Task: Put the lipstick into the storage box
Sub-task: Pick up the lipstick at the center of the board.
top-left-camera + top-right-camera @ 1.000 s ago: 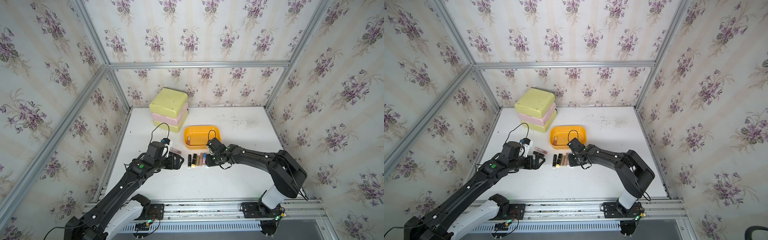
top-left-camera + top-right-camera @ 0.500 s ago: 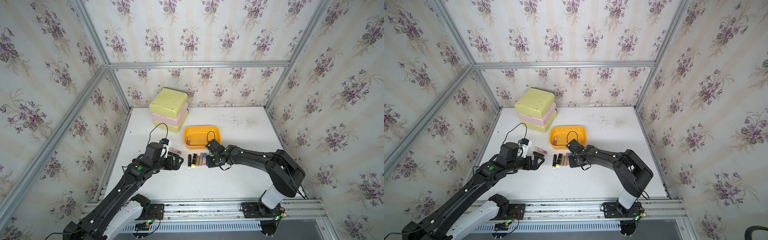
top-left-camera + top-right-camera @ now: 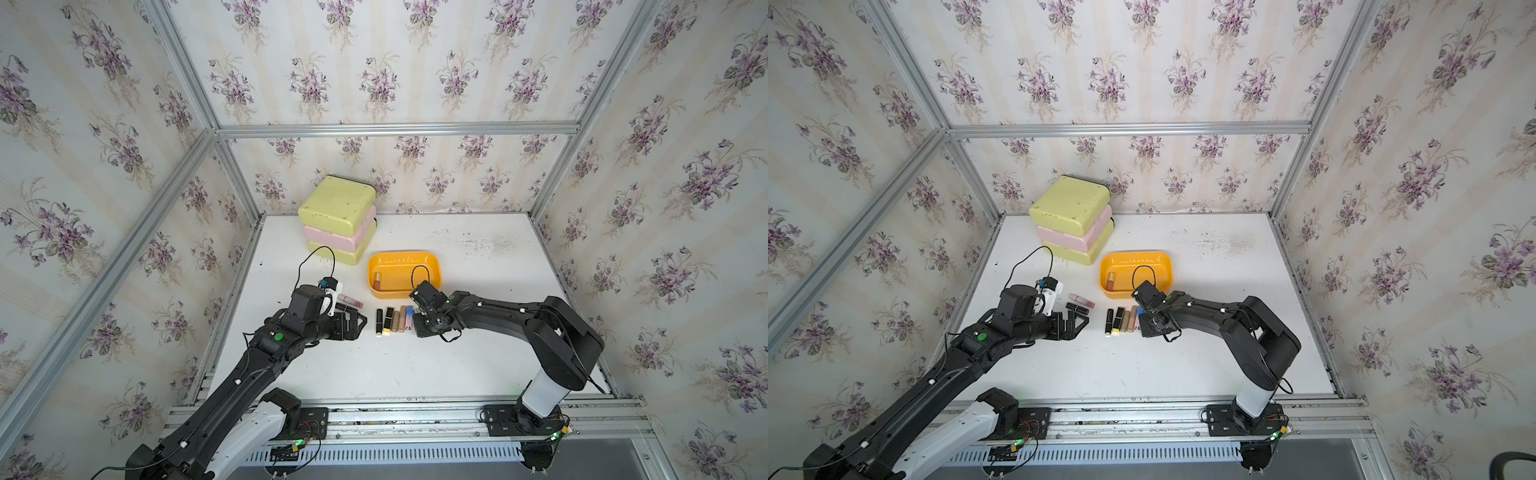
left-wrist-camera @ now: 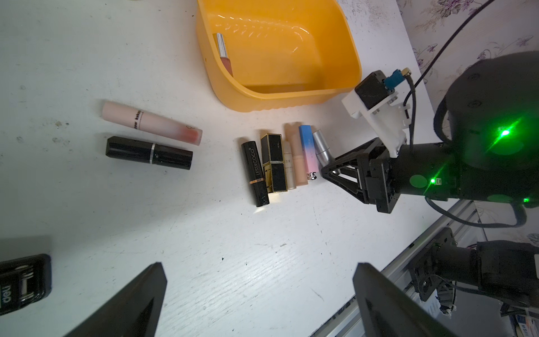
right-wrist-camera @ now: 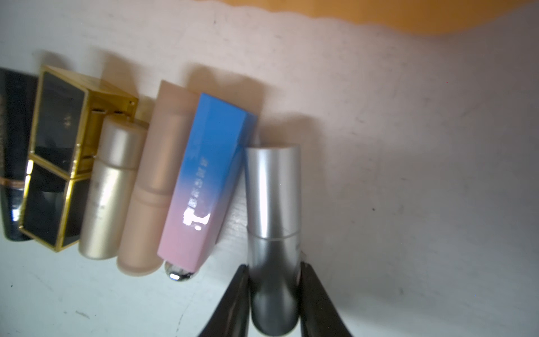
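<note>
Right gripper (image 5: 274, 291) closing, now pinching silver lipstick (image 5: 272, 204) at row's end; lift toward storage box (image 3: 432, 266) likely next. Left gripper (image 4: 259, 294) hanging open, empty.

The silver metal lipstick tube (image 5: 272, 210) lies flat on the white desk (image 3: 374, 365), last in a row of lipsticks, with black pincer fingers (image 5: 233, 303) pressed on both its sides. The shallow orange-yellow plastic storage box (image 3: 432, 286) stands near behind it, holding one pink lipstick (image 3: 377, 281).
</note>
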Controlling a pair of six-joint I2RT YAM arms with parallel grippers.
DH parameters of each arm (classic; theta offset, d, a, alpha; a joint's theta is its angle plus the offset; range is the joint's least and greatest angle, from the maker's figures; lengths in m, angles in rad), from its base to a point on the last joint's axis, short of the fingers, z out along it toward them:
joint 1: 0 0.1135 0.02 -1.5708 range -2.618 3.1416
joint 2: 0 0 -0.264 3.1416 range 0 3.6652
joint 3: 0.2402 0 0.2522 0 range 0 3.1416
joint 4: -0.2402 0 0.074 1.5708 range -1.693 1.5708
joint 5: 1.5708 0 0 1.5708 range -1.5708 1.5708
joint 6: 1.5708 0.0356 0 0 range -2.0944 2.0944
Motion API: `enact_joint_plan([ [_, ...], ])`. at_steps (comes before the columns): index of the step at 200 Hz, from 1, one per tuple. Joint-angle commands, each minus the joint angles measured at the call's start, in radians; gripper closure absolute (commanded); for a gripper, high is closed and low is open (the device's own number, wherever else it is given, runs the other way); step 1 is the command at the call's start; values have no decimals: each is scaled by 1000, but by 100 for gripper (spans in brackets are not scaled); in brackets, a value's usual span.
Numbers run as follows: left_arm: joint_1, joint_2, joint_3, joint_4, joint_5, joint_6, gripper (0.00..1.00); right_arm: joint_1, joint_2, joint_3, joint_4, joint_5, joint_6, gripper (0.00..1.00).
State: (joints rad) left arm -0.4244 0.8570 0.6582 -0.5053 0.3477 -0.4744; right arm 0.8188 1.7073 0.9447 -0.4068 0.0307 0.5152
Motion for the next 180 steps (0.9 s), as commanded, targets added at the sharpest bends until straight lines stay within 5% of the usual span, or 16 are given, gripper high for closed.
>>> enact_joint_plan([
  [1, 1, 5, -2, 14, 6, -6, 0, 2, 2, -12, -21, 36, -15, 72],
  [54, 1, 11, -4, 29, 28, -25, 0, 2, -33, -30, -15, 33, -27, 82],
  [99, 1, 23, -5, 115, 110, -77, 0, 2, -214, -101, 19, -34, -71, 82],
  [180, 19, 239, 39, 622, 428, -311, 0, -164, -460, -135, 231, -451, -169, 82],
])
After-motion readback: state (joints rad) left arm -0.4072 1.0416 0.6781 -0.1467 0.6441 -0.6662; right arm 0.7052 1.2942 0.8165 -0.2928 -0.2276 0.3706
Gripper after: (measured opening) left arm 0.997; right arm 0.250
